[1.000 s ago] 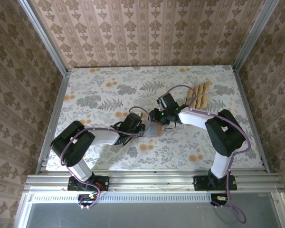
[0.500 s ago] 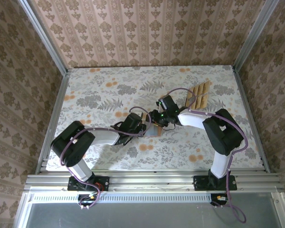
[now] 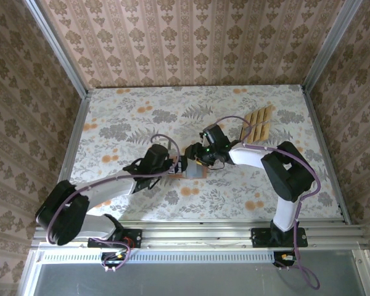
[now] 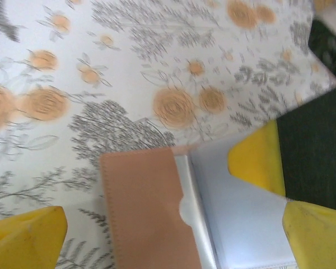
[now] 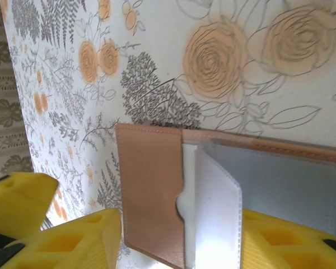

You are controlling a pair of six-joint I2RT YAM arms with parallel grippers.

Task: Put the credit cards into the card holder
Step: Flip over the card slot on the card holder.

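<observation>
The card holder (image 3: 196, 172), a small squarish salmon-brown leather-like folding wallet, lies open near the middle of the white tablecloth (image 3: 123, 126) printed with orange roses and grey ferns, right between your two arms. Look at the right wrist view. The salmon flap (image 5: 150, 193) is matte and smooth, with a neat line of stitching along its edge and a half-round thumb notch (image 5: 180, 205) cut into its inner side. Beside it a pale, frosted pocket sleeve (image 5: 218, 216) stands up off the greyish inner panel (image 5: 285, 182); it looks thin and floppy, more plastic than leather. A pale silvery card shows at the notch, so I judge that one is loaded already.

Your left gripper (image 4: 173, 219) hangs over the wallet with its yellow fingers (image 4: 25, 238) spread wide, pinching nothing. Your right gripper (image 5: 182, 232) is down at the wallet's edge with its fingers apart on either side. Whether they nip the sleeve or merely straddle it, I cannot tell.

A slatted wooden rack sits toward the far right of the cloth. It is well apart from the wallet and neither gripper touches it. So the opening looks done, and one card is already in the wallet.
</observation>
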